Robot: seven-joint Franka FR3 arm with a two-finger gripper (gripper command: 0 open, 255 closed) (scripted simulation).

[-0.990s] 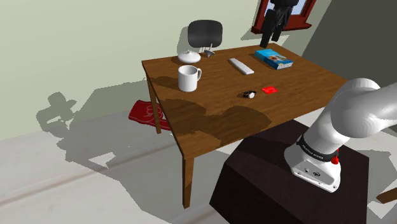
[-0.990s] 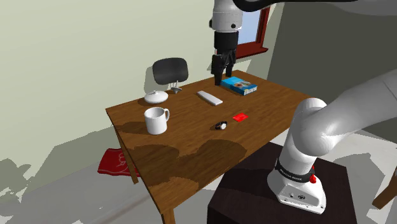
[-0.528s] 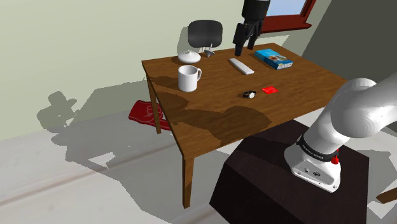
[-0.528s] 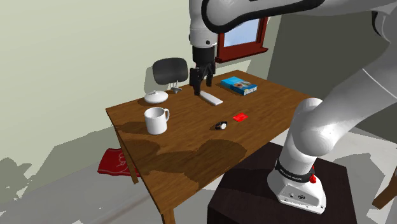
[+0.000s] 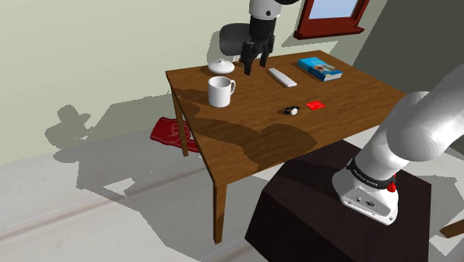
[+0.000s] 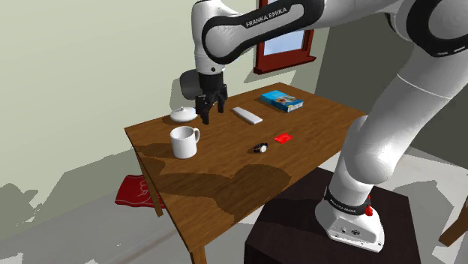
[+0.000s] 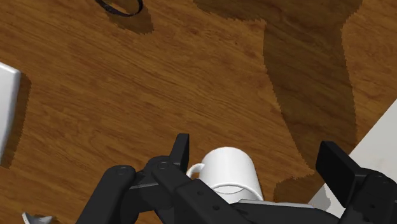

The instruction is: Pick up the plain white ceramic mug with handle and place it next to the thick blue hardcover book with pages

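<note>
You are working over a brown wooden table (image 5: 245, 141), its grain plain under broad arm shadows. It stands on a pale grey floor against a pale green wall. In the shoulder view a red-framed window (image 5: 331, 18) sits behind its far right corner, and a red cloth (image 5: 167, 132) lies on the floor by its left side. A dark chair back (image 6: 193, 81) rises past the far edge.

The plain white mug with a handle (image 5: 220, 92) stands upright on the left part of the table. It is near a white lidded dish (image 5: 221, 66) and well apart from the thick blue hardcover book (image 5: 320, 68), which lies flat at the far right corner. Between them lie a flat white remote (image 5: 282, 77), a small black wristband (image 5: 290, 111) and a small red card (image 5: 315, 106).

The black two-finger gripper (image 5: 255, 65) hangs above the table just beyond the mug, between dish and remote. The wrist view shows it most plainly: the fingers stand wide apart with nothing in their grasp (the mug sits below, nearer one finger, untouched). The second exterior view lets you read the lettering on the arm, and the shoulder view gives you the dark box stand (image 5: 327, 216) at its lower right.
</note>
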